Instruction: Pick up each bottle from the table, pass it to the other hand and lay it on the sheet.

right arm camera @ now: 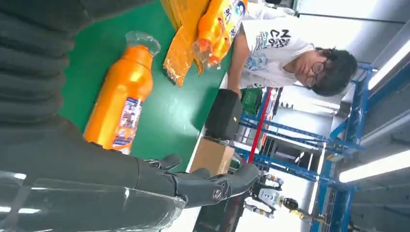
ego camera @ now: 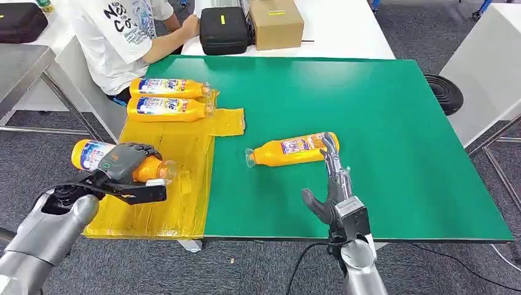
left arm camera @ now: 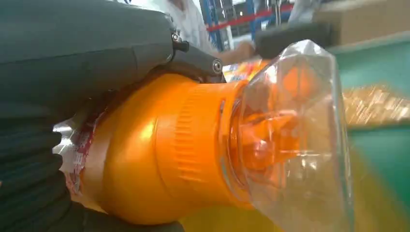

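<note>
Now the left robot hand (ego camera: pixel 126 166) grips an orange bottle (ego camera: pixel 92 155) around its body, holding it on its side above the near left part of the yellow sheet (ego camera: pixel 178 153); its clear cap (ego camera: pixel 167 170) points toward the green tabletop (ego camera: pixel 368 104). In the left wrist view the dark fingers (left arm camera: pixel 87 53) wrap over the bottle's shoulder (left arm camera: pixel 145 154) and the clear cap (left arm camera: pixel 295 135) fills the foreground.

The right robot hand (ego camera: pixel 332 184) holds nothing: its fingers are stretched out straight and its thumb stands apart. It sits over the green tabletop, fingertips right by the base end of a second orange bottle (ego camera: pixel 293 149); whether they touch it I cannot tell. That bottle lies on its side on the bare green surface, cap toward the sheet but apart from it. In the right wrist view the same bottle (right arm camera: pixel 121 104) lies beyond the extended fingers (right arm camera: pixel 203 183).

Two more orange bottles (ego camera: pixel 167 98) lie side by side on the far end of the sheet, caps pointing right. A person in a white printed shirt (ego camera: pixel 117 31) sits at the far left corner, near a black case (ego camera: pixel 223 29) and a cardboard box (ego camera: pixel 276 23) on a white table behind.
</note>
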Motion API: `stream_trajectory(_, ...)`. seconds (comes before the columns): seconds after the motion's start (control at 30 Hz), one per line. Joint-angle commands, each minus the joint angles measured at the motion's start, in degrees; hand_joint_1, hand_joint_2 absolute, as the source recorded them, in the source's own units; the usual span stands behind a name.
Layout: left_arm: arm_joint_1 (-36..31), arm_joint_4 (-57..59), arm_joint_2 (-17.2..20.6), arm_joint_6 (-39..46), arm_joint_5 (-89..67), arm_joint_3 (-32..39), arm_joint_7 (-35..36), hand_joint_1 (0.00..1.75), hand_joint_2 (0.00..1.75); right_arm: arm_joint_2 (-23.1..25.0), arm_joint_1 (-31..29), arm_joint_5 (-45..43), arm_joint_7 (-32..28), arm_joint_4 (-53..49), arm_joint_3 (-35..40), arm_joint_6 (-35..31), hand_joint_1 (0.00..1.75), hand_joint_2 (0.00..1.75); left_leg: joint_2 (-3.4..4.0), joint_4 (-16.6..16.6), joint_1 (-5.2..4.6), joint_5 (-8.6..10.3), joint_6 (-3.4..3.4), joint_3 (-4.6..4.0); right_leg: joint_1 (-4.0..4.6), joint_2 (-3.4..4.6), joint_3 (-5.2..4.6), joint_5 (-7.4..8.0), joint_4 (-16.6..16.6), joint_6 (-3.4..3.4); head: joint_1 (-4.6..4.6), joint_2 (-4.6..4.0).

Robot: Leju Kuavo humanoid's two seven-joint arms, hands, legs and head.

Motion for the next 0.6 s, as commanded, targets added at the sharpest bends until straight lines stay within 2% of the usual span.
stream_trajectory(0.03,-1.75,6.08,2.35,-1.27,-1.73,-7.25,1.44,1.75,1.75,-1.0,-1.21,0.1,-0.38,2.6,-0.94,0.52,0.0,1.75,0.03,-0.05,-0.01,-0.04,0.01,0.22,0.02,-0.02,0.25,-0.04,-0.07,-0.09,0.0,0.0)
stream_trajectory(0.17,-3.15,7.77,1.78,-1.34,-1.73,-7.6,1.21,1.75,1.75,-1.1,-1.05,0.22,-0.43,2.71,-0.79,0.38,0.0,1.75,-0.05,-0.03,0.01,-0.02,0.01,0.13,0.01,-0.08,0.2,-0.03,-0.05,-0.08,0.02,0.0)
stream_trajectory(0.3,-9.42,12.91,1.65,-6.36,3.19,-10.25,-1.82,1.75,1.75,-1.05,-1.27,0.25,-0.43,3.72,-0.77,0.35,0.0,1.75,-0.12,0.01,0.06,-0.09,0.0,0.29,0.07,-0.19,0.41,-0.12,-0.04,-0.17,0.0,0.0)
stream_trajectory(0.47,-16.33,22.66,-3.3,-8.92,7.04,-14.15,-4.37,1.75,1.75,-0.68,-1.11,1.11,-0.16,3.76,-1.32,-0.15,0.0,1.75,-0.27,0.01,0.05,0.01,-0.01,0.15,0.06,-0.3,0.31,-0.07,-0.03,-0.11,0.0,0.0)
stream_trajectory(0.6,-18.54,25.53,-5.36,-12.54,10.67,-14.37,-5.94,1.75,1.75,-1.31,-0.53,1.07,0.06,3.86,-1.56,-0.08,0.0,1.75,-0.33,-0.01,0.03,0.02,-0.01,0.23,0.05,-0.36,0.4,-0.08,-0.08,-0.09,0.0,0.0)
